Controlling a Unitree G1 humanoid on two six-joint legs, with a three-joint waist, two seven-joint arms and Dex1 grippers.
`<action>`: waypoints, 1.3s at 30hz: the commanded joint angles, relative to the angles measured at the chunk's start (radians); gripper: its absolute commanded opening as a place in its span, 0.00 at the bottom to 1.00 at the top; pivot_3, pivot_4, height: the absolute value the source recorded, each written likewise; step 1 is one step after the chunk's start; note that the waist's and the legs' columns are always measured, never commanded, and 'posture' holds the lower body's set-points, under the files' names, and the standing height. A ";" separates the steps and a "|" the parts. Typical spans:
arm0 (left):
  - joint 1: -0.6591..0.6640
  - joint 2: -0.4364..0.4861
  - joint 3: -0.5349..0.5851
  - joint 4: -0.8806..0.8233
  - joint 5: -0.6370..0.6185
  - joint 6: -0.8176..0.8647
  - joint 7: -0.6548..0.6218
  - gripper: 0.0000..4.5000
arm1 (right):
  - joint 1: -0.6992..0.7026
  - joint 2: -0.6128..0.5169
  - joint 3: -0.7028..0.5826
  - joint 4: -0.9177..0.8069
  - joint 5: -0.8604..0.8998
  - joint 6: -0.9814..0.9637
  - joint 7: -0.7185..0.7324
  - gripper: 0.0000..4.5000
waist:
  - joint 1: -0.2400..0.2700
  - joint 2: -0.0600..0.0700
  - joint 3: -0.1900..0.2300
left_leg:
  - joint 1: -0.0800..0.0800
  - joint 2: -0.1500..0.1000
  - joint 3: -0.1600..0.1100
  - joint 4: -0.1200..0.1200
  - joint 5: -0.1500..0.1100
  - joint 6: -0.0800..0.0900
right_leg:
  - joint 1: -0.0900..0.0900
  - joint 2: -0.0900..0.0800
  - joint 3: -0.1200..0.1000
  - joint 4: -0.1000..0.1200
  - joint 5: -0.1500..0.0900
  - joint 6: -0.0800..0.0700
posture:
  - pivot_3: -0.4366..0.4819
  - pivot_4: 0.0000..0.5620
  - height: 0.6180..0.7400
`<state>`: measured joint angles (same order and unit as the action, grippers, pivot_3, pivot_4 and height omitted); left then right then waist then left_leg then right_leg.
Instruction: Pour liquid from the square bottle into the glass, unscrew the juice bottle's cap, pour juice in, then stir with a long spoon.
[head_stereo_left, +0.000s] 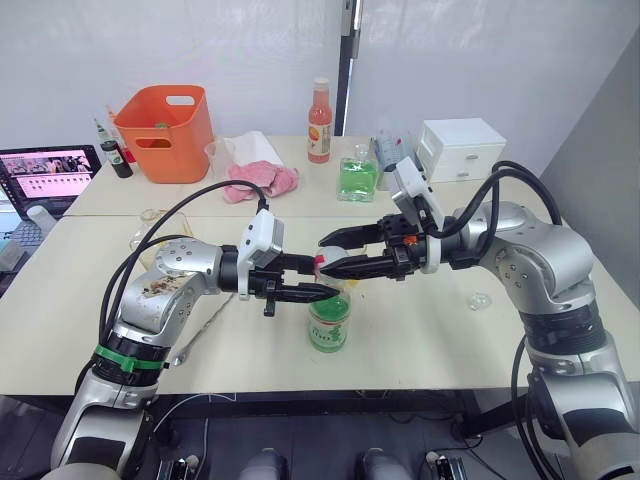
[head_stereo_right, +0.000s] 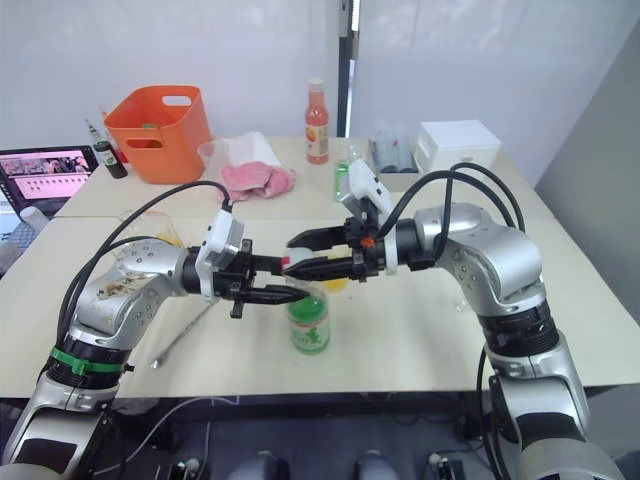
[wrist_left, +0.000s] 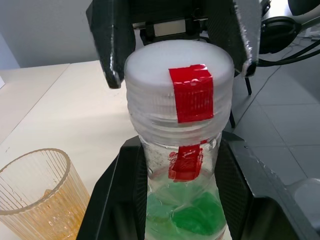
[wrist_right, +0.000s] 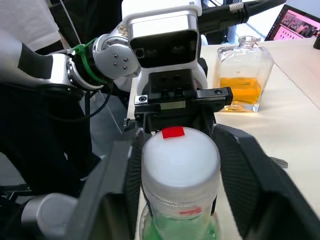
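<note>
The juice bottle (head_stereo_left: 329, 322) stands near the table's (head_stereo_left: 430, 340) front edge. The left end effector (head_stereo_left: 318, 292) is clamped on its neck. The right end effector (head_stereo_left: 324, 254) straddles the cap (wrist_left: 179, 80), fingers apart.

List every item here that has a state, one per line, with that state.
juice bottle: upright on the table, gripped at the neck
cap: on the bottle
left gripper: shut on the juice bottle's neck
right gripper: fingers either side of the cap, gaps visible
glass: upright, a little orange liquid inside
square bottle: upright, partly full
orange basket: upright
</note>
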<state>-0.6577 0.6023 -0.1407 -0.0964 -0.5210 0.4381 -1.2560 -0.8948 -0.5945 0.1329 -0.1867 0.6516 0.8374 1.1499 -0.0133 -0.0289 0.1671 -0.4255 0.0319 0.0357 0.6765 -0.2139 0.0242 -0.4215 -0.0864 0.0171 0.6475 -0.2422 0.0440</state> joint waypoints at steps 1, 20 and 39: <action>0.025 0.018 -0.030 0.017 0.035 0.014 -0.012 0.33 | -0.009 0.000 -0.018 -0.013 0.007 -0.018 0.000 0.36 | 0.000 0.000 0.000 | 0.000 0.000 0.000 0.000 0.000 0.000 | 0.000 0.000 0.000 0.000 0.000 0.000 | 0.48 0.27 0.79; 0.029 0.020 -0.030 0.017 0.038 0.014 -0.019 0.33 | -0.056 0.038 -0.120 -0.073 0.114 0.038 -0.102 0.36 | 0.000 0.000 0.000 | 0.000 0.000 -0.001 0.000 0.000 0.000 | 0.000 0.000 0.000 0.000 0.000 0.000 | 0.48 0.27 0.79; 0.029 0.013 -0.020 0.012 0.031 0.015 -0.008 0.33 | 0.513 -0.076 -0.441 -0.151 -0.086 0.035 -0.613 0.36 | 0.011 0.000 -0.001 | 0.000 -0.001 0.002 0.000 0.000 0.000 | 0.001 -0.001 0.001 -0.001 0.000 0.000 | 0.48 0.27 0.79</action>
<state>-0.6525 0.5995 -0.1357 -0.0980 -0.5201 0.4348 -1.2611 -0.3963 -0.6832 -0.2672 -0.2791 0.5788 0.8877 0.5883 -0.0024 -0.0294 0.1656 -0.4260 0.0307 0.0378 0.6759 -0.2139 0.0242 -0.4217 -0.0875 0.0185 0.6465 -0.2422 0.0441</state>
